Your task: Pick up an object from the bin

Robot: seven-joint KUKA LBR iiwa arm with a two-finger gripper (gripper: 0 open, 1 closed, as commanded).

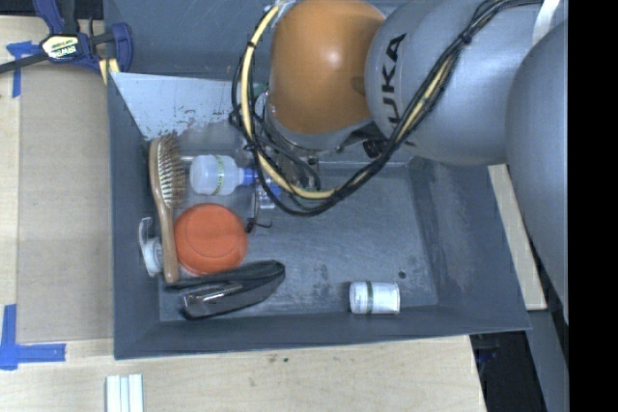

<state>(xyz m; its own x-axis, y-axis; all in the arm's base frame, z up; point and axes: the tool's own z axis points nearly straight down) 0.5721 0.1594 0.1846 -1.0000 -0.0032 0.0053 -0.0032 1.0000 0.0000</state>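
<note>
**Around the Ball: Where Things Lie**

The ball [209, 238] lies in the left part of the bin [454, 236]. A hairbrush [166, 198] runs along the ball's left side, touching it. A bottle [214, 175] lies on its side just behind the ball, and a stapler [232, 289] just in front. A small jar [375, 297] lies well to the ball's right, near the front wall.

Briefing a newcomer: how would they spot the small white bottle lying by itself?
Start at the grey bin. Along its lower wall in the picture, right of the black stapler, lies a small white bottle. Unlike everything else, it lies alone.
</note>
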